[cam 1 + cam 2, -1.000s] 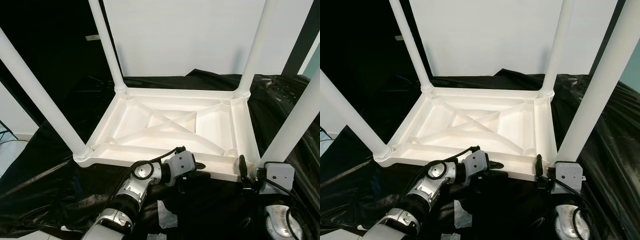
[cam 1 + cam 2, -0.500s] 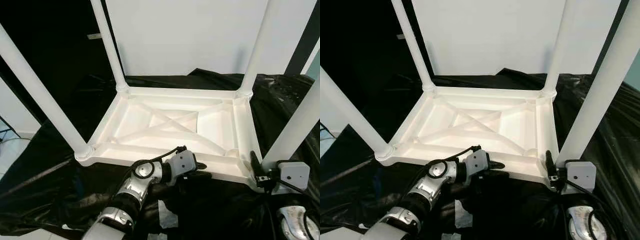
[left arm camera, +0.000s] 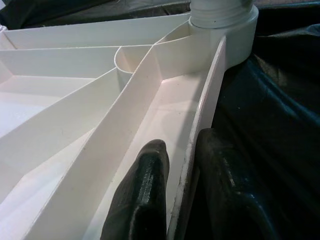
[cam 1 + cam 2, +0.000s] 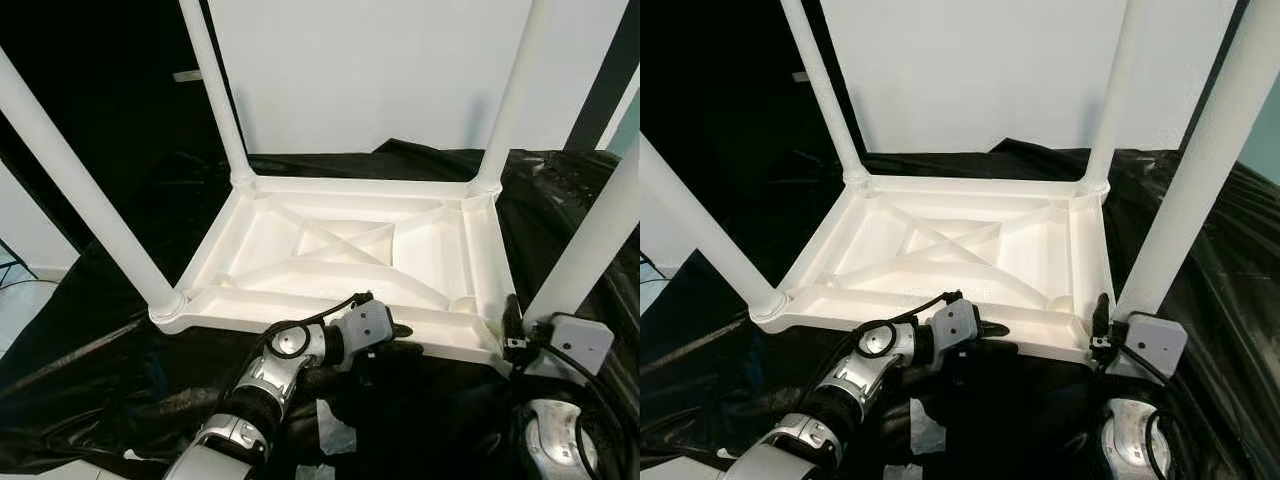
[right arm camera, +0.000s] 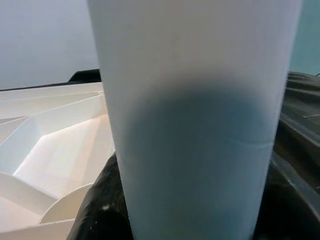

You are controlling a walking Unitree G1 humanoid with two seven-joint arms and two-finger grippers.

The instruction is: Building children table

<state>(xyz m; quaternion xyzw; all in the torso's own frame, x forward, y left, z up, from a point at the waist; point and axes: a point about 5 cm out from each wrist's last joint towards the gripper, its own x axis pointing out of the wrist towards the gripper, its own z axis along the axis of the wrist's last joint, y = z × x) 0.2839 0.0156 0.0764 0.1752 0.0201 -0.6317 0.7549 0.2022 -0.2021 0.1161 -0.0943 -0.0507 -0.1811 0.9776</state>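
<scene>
- The left gripper point(image 3: 182, 200), its forearm reaching forward and inward, clamps the near rim of the upturned white table point(image 4: 340, 240): one finger inside the rim, one outside.
- The right gripper point(image 4: 1102, 325) points roughly level at the near right leg point(image 4: 1195, 170); whether it grips cannot be told.
- The table lies on black sheeting point(image 4: 90, 360), legs up.

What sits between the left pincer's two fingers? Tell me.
The near rim of the upturned tabletop stands between the left pincer's fingers, one inside the rim and one outside, in the left wrist view.
</scene>
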